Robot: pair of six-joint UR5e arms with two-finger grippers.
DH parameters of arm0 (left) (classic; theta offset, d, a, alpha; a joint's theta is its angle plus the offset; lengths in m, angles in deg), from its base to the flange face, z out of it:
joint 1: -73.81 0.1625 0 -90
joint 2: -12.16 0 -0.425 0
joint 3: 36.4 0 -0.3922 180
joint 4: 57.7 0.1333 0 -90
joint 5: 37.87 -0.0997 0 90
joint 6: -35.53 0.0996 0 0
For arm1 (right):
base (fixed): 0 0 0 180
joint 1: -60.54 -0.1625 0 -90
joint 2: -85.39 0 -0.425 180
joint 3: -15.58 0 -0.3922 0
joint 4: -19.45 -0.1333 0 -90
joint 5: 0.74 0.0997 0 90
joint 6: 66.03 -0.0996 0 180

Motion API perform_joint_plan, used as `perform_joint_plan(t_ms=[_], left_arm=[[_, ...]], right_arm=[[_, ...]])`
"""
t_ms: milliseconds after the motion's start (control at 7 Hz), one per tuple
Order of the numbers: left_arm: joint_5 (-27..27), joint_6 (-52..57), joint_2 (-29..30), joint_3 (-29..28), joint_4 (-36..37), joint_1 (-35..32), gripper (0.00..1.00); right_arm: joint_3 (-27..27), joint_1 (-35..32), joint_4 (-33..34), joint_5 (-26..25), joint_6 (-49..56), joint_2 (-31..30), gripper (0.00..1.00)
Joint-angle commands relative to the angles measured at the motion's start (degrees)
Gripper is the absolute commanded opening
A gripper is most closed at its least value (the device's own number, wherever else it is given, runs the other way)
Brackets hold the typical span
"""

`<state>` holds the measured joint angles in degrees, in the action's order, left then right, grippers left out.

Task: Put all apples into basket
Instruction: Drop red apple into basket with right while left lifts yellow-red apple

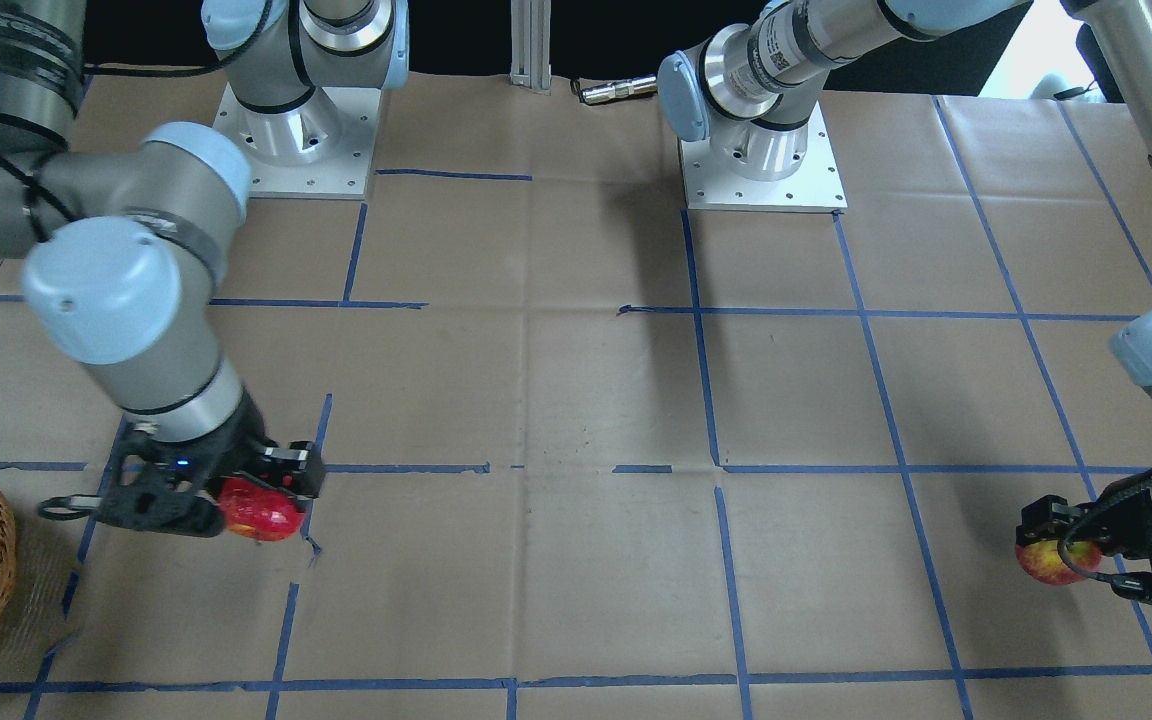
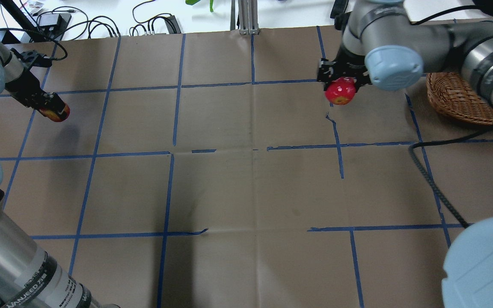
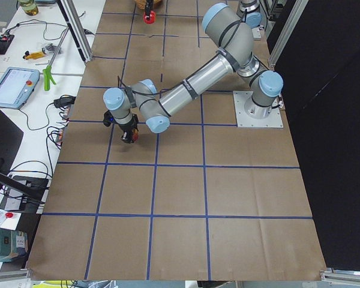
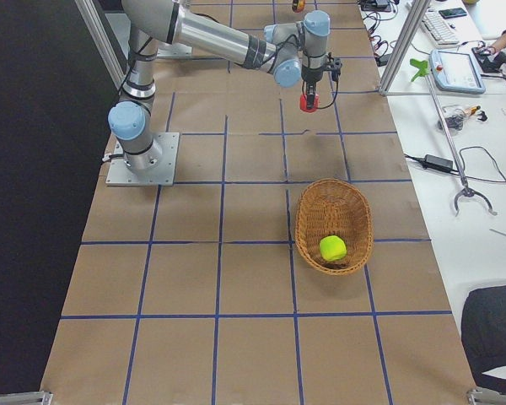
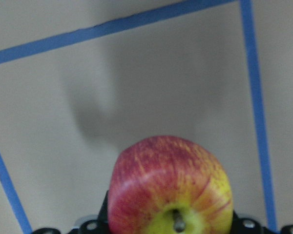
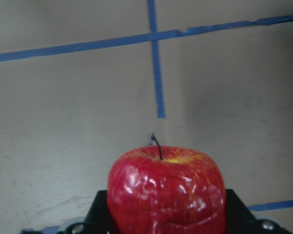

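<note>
A: Grips?

B: Right gripper [image 1: 248,498] is clamped across the deep red apple [image 1: 261,512], lower left of the front-facing view, held over the papered table [image 2: 250,188]. Left gripper [image 1: 1071,550] is clamped on the red-and-yellow apple [image 1: 1048,562], lower right edge.

A: Third apple?

B: Green apple [image 4: 333,247] lies inside the wicker basket [image 4: 308,215], lower centre of the right-side view.

A: Handling?

B: My read: firm, light, round, with smooth skin. It could squirt out of a two-finger pinch, and it bruises if dropped. A hold across the widest girth, stem free, looks sound.

A: Room?

B: The basket sits near the right gripper, a short hop. The raised woven rim must be cleared, and the green apple missed. The left gripper's apple is well apart, the whole table's width away. The right arm stands by the basket, so the arms likely take turns.
</note>
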<state>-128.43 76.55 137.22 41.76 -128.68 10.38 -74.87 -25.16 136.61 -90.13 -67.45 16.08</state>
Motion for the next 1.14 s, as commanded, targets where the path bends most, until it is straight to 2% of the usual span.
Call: perform_joint_plan(t_ms=[0,143,286,429,571,857,1000], left_arm=[[-0.14,-10.19,-9.18,1.02,-8.69,-11.22,0.25],[0.12,-16.60,-11.92,1.82,-11.25,-17.98,0.25],[0.47,-25.89,-12.47,2.26,-11.28,-25.79,0.25],[0.47,-34.42,-11.43,2.96,-10.41,-33.18,0.25],[0.56,-41.21,-10.12,4.10,-8.48,-39.26,0.25],[0.74,-47.58,-2.59,6.47,4.57,-45.89,0.25],[0.65,-49.61,0.94,6.66,8.55,-47.91,0.25]], right_arm=[[1.40,17.33,-0.35,0.09,23.55,-0.22,0.17],[3.59,21.67,0.00,0.36,33.14,1.44,0.17],[6.92,25.72,0.18,0.27,40.63,5.63,0.16],[11.21,30.02,0.01,0.62,45.58,10.46,0.16],[12.91,30.50,-0.43,1.41,46.93,12.94,0.16],[12.49,30.59,-1.31,1.24,47.38,14.54,0.17],[12.75,30.59,-0.18,0.89,48.08,15.94,0.17]])
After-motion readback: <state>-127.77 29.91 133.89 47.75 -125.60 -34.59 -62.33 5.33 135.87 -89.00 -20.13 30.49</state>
